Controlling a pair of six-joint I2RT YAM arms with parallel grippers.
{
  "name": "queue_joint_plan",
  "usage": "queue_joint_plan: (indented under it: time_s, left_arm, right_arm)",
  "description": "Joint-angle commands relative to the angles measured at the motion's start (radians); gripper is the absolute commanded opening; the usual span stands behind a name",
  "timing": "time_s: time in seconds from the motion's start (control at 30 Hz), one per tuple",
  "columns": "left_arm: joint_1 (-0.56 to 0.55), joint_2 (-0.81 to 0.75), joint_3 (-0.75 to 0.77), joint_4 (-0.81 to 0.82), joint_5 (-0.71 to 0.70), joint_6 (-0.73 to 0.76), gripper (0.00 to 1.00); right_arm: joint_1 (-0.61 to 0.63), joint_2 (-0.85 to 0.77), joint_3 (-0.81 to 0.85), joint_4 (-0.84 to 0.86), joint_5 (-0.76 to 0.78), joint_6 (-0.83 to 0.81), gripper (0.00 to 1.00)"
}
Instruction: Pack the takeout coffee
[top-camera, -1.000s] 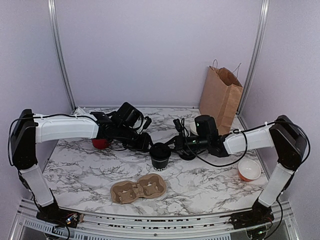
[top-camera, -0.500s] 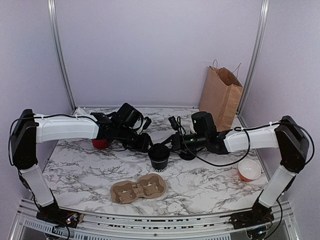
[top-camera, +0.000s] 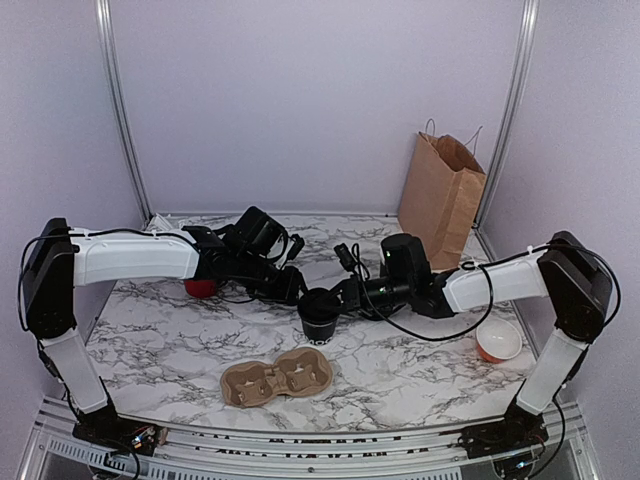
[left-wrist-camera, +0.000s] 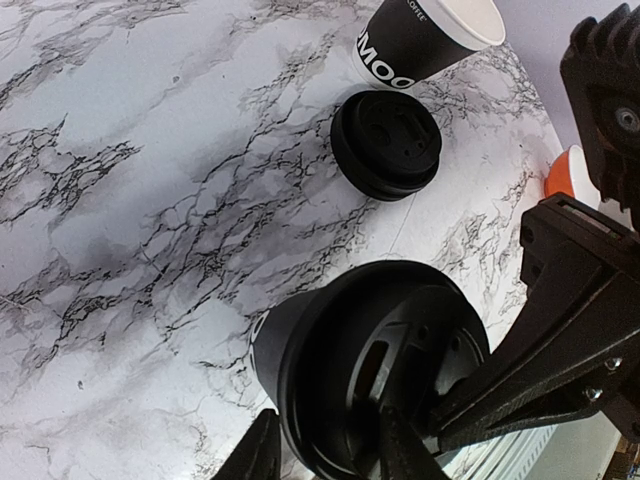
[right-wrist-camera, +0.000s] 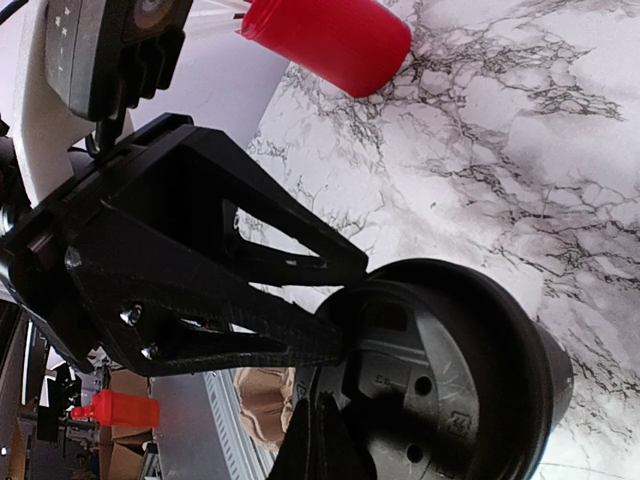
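Both claws on the takeout coffee (top-camera: 320, 318), which stands upright in the middle of the desk (top-camera: 430, 365).
My left claw (top-camera: 296, 289) is partly open at the top of the cup and doesn't have it clamped yet. My right claw (top-camera: 340, 298) is fully closed, holding nothing, with its tips resting on the black lid (right-wrist-camera: 440, 385). I'd treat the cup as light, thin paper that dents if squeezed, and top-heavy and spillable if filled, which I can't tell. The lid is slick plastic and may pop off, so I wouldn't lift by it. Best hold is across the wall high up, where the rim stiffens it, gentle and upright.
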Motion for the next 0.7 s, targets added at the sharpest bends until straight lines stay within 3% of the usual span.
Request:
queue_joint_plan:
  time_s: [0.0,0.33,0.67]
  left_arm:
    - [0.004,0.031,-0.004,-0.024,-0.004,-0.002,0.33]
    - [0.002,0.024,0.000,-0.030,-0.005,0.002,0.33]
    - [0.001,0.034,0.001,-0.030,-0.006,0.003,0.33]
  right_arm:
    - [-0.007,0.002,0.020,-0.101,0.015,-0.023,0.00]
    - [-0.002,-0.076,0.116,-0.091,-0.035,-0.059,0.00]
    - [0.007,0.032,-0.053,-0.023,-0.052,-0.028,0.00]
